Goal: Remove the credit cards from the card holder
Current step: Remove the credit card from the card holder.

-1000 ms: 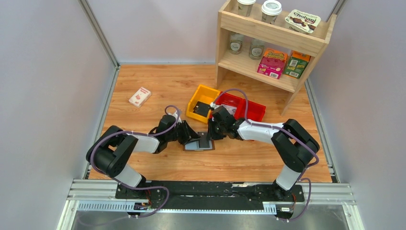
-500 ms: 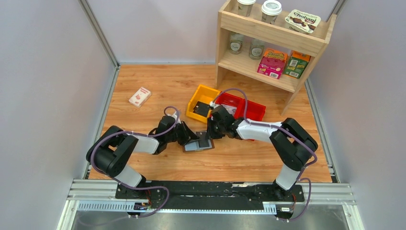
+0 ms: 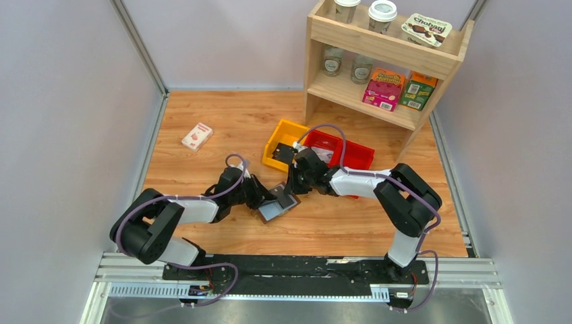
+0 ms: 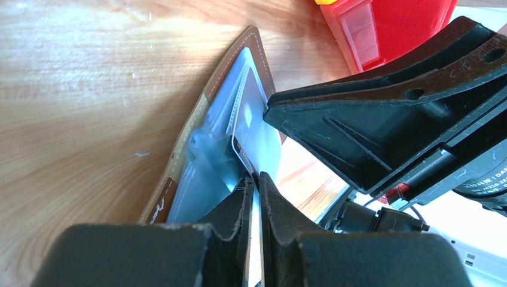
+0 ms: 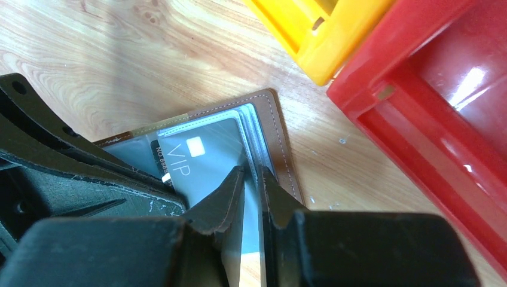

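The card holder (image 3: 278, 206) lies open on the wooden table (image 3: 222, 121) between the two arms, just in front of the yellow bin (image 3: 286, 143) and the red bin (image 3: 340, 154). A second ago it sat squarer to the table edge and a little further right; now it is skewed, its near corner swung toward the left arm, so we judge that it has been tugged. The left gripper (image 4: 256, 179) stood wider then; its fingers have since come almost together on a thin pale edge, which from the left wrist view looks to us like the near end of the VIP card (image 5: 200, 158). The left elbow has dropped back toward the near rail, which reads as the start of a pull. The right gripper (image 5: 251, 174) has followed slightly leftward; its fingers are likewise nearly pressed together, nipping a thin edge at the holder's far-right side beside the card's corner. We take that edge for the stacked grey-blue pocket edge, though we cannot be sure it is not the card itself. The card still lies mostly over its panel, so nothing is out yet. If the right grip anchors the holder, the left pull should slide the card free; otherwise holder and card will simply travel together.
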Tool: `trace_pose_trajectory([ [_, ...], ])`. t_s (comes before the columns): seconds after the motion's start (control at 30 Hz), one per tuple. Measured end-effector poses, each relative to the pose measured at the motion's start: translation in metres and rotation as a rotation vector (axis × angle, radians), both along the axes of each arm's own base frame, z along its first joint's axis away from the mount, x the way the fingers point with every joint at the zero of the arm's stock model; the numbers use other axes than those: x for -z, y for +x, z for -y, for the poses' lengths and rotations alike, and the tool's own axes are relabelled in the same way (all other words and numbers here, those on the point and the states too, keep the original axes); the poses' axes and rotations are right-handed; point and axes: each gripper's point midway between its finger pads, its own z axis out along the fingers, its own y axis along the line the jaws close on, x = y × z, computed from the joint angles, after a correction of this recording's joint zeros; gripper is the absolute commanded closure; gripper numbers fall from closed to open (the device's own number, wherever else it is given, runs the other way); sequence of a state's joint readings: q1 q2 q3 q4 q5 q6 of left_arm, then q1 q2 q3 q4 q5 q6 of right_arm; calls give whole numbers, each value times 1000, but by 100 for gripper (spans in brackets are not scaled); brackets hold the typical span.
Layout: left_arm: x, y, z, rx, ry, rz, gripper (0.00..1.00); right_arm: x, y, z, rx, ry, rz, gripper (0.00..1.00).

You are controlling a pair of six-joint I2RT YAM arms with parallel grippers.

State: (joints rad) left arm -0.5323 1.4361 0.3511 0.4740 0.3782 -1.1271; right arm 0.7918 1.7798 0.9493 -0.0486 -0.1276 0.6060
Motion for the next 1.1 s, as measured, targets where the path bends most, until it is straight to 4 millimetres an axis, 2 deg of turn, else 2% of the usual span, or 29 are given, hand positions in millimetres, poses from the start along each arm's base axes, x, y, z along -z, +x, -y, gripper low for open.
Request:
trace_pose_trajectory([
  [0.13,1,-3,-4,-20,5,-21,100,0,-1,-4,-3,12,-4,86],
  [0.53,4,-8,-12,-49,-2,-64,100,1,-6,-4,25,29,-30,86],
  [0.77,1,-17,-20,-50,17,-91,100,3,-14,-6,33,45,-51,87],
  [0.87,0,-21,-24,-46,24,-104,100,10,-15,1,57,21,-60,88],
  [1.1,6,-29,-33,-35,44,-152,100,9,-13,4,85,18,-61,87],
])
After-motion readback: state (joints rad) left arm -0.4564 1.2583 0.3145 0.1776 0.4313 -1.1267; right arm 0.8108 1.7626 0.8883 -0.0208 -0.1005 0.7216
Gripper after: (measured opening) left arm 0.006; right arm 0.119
